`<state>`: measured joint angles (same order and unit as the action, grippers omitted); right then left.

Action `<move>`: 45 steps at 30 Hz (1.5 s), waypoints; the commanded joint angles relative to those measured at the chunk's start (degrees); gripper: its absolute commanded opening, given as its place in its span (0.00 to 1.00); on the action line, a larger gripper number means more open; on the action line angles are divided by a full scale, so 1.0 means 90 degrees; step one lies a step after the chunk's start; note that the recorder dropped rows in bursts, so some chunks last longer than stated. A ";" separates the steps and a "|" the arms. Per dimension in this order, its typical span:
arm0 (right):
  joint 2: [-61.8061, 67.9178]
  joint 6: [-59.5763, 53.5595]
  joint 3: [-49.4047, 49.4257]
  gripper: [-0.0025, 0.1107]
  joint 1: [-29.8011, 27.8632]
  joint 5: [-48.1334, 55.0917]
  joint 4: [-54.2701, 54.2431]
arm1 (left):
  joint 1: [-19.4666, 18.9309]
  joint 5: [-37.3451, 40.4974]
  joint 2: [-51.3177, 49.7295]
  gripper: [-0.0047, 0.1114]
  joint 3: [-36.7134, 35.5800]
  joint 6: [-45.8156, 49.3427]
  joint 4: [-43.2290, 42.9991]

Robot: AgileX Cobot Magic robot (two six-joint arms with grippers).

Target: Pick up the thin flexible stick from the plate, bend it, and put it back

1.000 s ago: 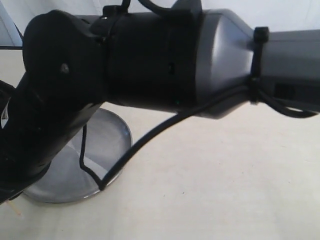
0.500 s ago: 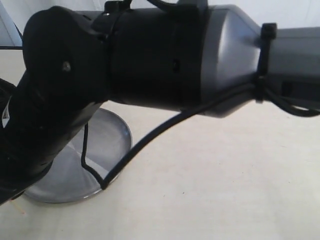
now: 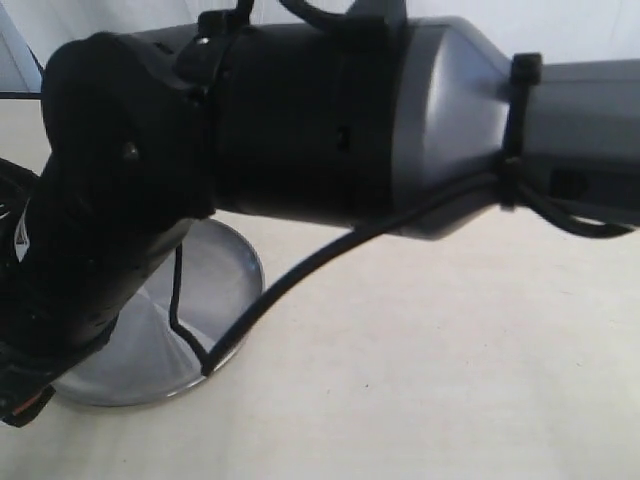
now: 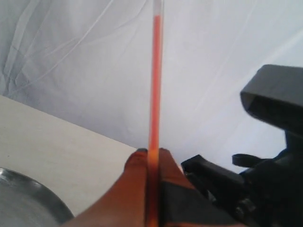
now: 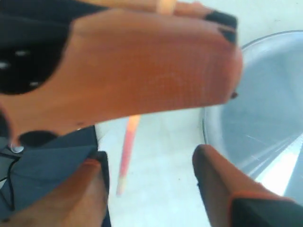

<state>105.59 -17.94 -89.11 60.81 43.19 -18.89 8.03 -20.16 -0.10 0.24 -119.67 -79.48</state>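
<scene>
Red-orange thin flexible stick (image 4: 155, 85), one item, pale at each end I can see and straight along its visible length. It is off the plate and gripped partway along in my left pincer (image 4: 150, 153), whose jaws are closed tight on it. In the right wrist view its lower end hangs over the counter (image 5: 161, 137), just beside the plate (image 5: 255, 94), and appears clear of both. Right pincer (image 5: 149, 161): jaws spread wide to either side of that lower end, nothing held. Plate: shiny steel, bare wherever I can see it. Step in hand, by my reckoning: the bend, with the pick-up done and the return not yet made. The next move calls for closing the right pincer on the free end without knocking it. After that comes a gentle flex against the left hold, so the stick neither slips nor kinks.
</scene>
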 commanded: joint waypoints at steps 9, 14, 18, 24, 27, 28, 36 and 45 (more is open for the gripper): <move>0.0787 0.0101 -0.0016 0.02 -0.0023 -0.1065 0.0112 | 0.0014 0.0052 0.0011 0.04 -0.0008 0.0024 0.0780; 0.1009 0.0101 -0.0016 0.02 -0.0023 -0.1429 0.0162 | 0.0014 0.0052 0.0011 0.04 -0.0008 0.0024 0.0933; 0.1130 0.0101 -0.0016 0.02 -0.0023 -0.1703 0.0209 | 0.0014 0.0109 0.0011 0.04 -0.0008 0.0024 0.1001; 0.0849 0.0101 -0.0016 0.02 -0.0023 -0.1067 0.0235 | 0.0014 0.0950 0.0011 0.09 -0.0008 0.0036 0.0828; 0.0712 0.0101 -0.0016 0.02 -0.0023 -0.0796 0.0235 | 0.0014 0.1078 0.0011 0.21 -0.0008 0.0036 0.0638; 0.0668 0.0101 -0.0016 0.02 -0.0023 -0.0677 0.0187 | 0.0014 0.1126 0.0011 0.25 -0.0008 0.0036 0.0638; 0.0524 0.0101 -0.0016 0.02 -0.0011 -0.0278 0.0023 | 0.0014 0.1217 0.0011 0.33 -0.0008 0.0036 0.0638; 0.0353 -0.0612 -0.0016 0.02 0.0001 0.0433 -0.1083 | 0.0014 0.1190 0.0011 0.13 -0.0008 0.0036 0.0534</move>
<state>110.26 -21.36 -89.36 60.80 45.21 -26.56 8.03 -9.96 -0.32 -0.07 -119.28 -73.42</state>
